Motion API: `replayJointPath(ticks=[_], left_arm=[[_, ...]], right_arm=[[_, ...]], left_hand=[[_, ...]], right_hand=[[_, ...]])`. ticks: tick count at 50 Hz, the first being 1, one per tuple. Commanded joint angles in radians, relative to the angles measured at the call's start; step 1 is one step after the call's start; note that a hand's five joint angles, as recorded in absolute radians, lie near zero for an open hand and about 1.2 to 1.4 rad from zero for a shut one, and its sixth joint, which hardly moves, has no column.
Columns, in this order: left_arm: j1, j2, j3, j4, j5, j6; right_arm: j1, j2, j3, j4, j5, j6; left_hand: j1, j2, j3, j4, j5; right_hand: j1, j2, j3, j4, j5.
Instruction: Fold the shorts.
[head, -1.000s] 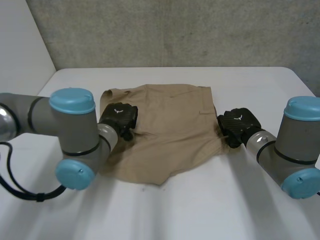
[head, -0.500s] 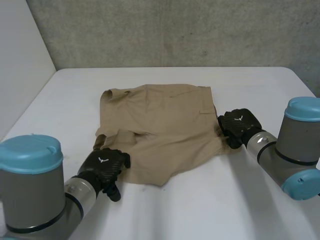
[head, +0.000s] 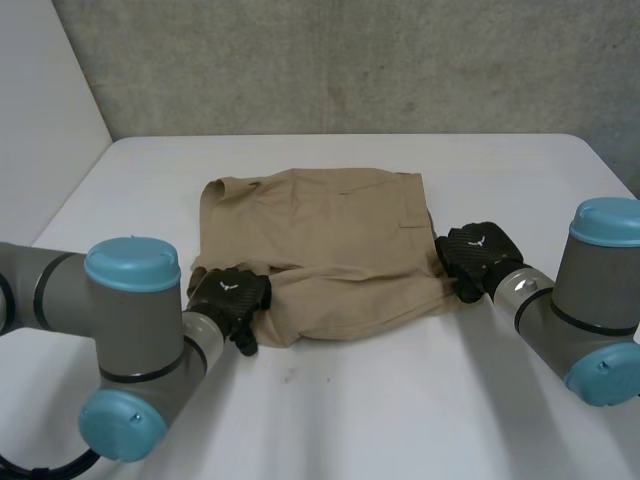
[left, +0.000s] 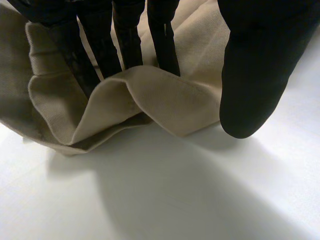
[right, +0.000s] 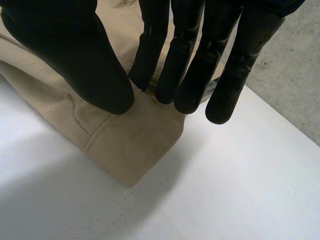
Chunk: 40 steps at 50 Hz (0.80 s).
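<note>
Left hand (head: 232, 297) had carried the near-left hem of the shorts (head: 330, 240) inward, drawing the near edge back; right hand (head: 478, 250) was unchanged at the near-right corner. Right hand pinched cloth between straight fingers and thumb, the left rested open on a bunched fold. Shorts lay flat on the table (head: 400, 400) between the 2 hands, long axis far-near, spreading away from both palms.
</note>
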Motion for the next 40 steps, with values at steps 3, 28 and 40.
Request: replayJointPath(ticks=[3, 28, 40], left_arm=[[0.0, -0.053, 0.077, 0.0, 0.001, 0.001], [0.023, -0.163, 0.194, 0.005, 0.001, 0.116], [0.023, 0.047, 0.136, -0.043, 0.005, 0.101]], right_arm=[[0.001, 0.004, 0.0, -0.002, 0.0, -0.001], [0.001, 0.004, -0.003, -0.002, 0.0, -0.001], [-0.001, -0.013, -0.012, 0.034, 0.02, -0.001]], left_hand=[[0.18, 0.162, 0.161, 0.156, 0.157], [0.828, 0.81, 0.809, 0.804, 0.805], [0.829, 0.81, 0.81, 0.804, 0.805]], right_hand=[[0.464, 0.228, 0.22, 0.206, 0.278], [0.464, 0.228, 0.22, 0.206, 0.278], [0.464, 0.228, 0.22, 0.206, 0.278]])
